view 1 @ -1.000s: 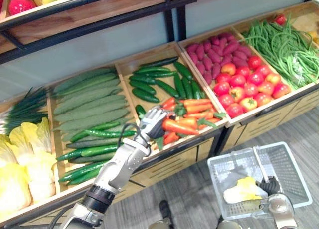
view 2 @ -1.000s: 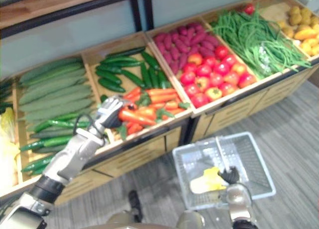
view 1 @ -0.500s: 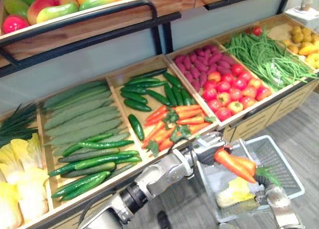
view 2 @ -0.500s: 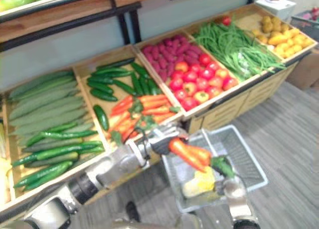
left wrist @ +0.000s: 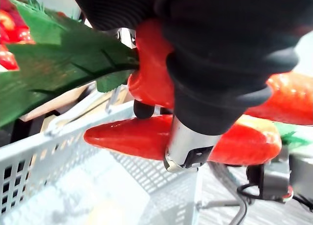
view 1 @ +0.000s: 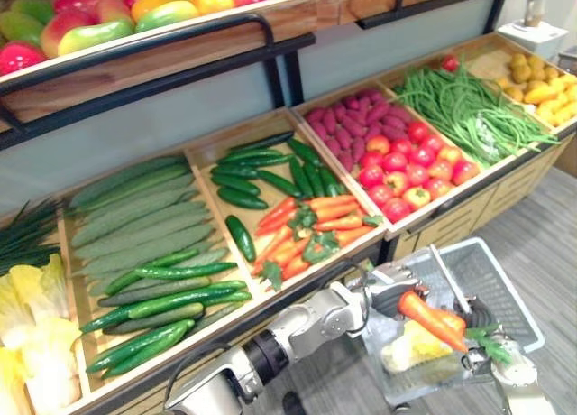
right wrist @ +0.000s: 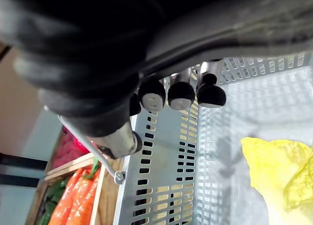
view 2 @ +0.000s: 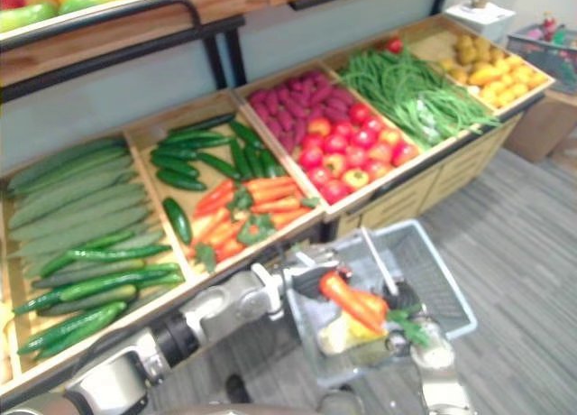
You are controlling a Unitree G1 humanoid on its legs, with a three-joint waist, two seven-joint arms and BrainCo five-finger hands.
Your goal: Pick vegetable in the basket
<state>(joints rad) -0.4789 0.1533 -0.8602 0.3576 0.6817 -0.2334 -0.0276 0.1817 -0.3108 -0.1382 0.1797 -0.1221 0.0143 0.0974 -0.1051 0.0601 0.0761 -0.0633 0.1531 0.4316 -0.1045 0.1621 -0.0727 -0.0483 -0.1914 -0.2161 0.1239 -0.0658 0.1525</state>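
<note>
Grey floor (view 1: 545,221) runs below the wooden vegetable bins (view 1: 455,221). I see the carrots (view 1: 431,316) over the basket (view 1: 509,275), lying slantwise with their leaves toward its near edge, my left hand (view 1: 386,284) curled round them. My right hand (view 1: 507,375) grips the basket's handle (view 1: 448,278).

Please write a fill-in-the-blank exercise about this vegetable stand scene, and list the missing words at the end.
1. The left hand holds orange ____ with green tops over the basket.
2. The right hand is curled round the basket's thin metal ____.
3. The cabbage lying in the basket is ____ in colour.

Missing words: carrots; handle; yellow.
</note>
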